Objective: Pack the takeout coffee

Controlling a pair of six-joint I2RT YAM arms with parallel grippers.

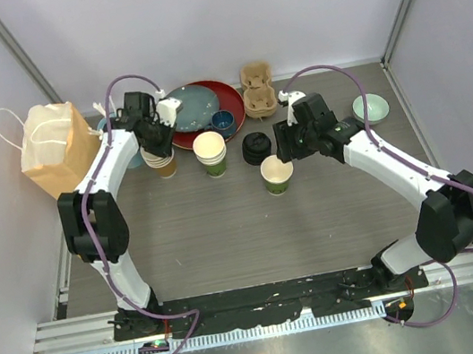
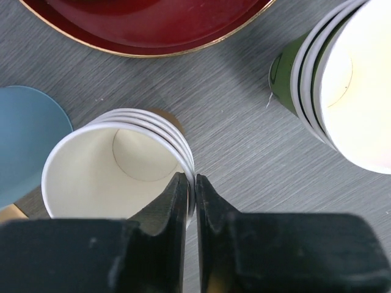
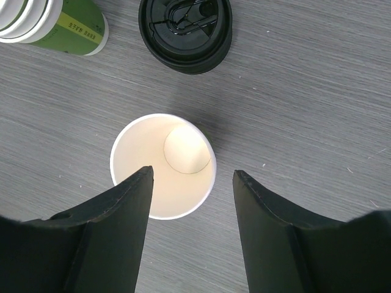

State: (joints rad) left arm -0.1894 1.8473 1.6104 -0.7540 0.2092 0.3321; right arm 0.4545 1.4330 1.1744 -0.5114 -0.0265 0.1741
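Left-hand jaws first: the left gripper (image 2: 190, 179) is clenched on the thin rolled white rim of the top cup (image 2: 104, 177) in a stack of nested brown-sided paper cups (image 1: 166, 165), with one finger inside the smooth cream bore and one outside.

On my right wrist view the right gripper (image 3: 193, 173) is released, its black fingers spread either side of the right rim of the single green-sided paper cup (image 1: 277, 176). That cup stands upright on the table. One finger overlaps its rim, and I cannot tell whether it touches.

Just beyond the cup sits a stack of glossy black round plastic lids (image 3: 185, 30).

Everything rests on a grey wood-grain tabletop (image 1: 228, 233) enclosed by pale matte wall panels (image 1: 210, 18).

Between the two cups stands a stack of nested green-sided cups (image 1: 211, 154). Behind are a dark red round plate (image 1: 231, 101), moulded pulp cup carriers (image 1: 259, 91), a pale green bowl (image 1: 370, 106) and a tan paper bag (image 1: 55, 153).
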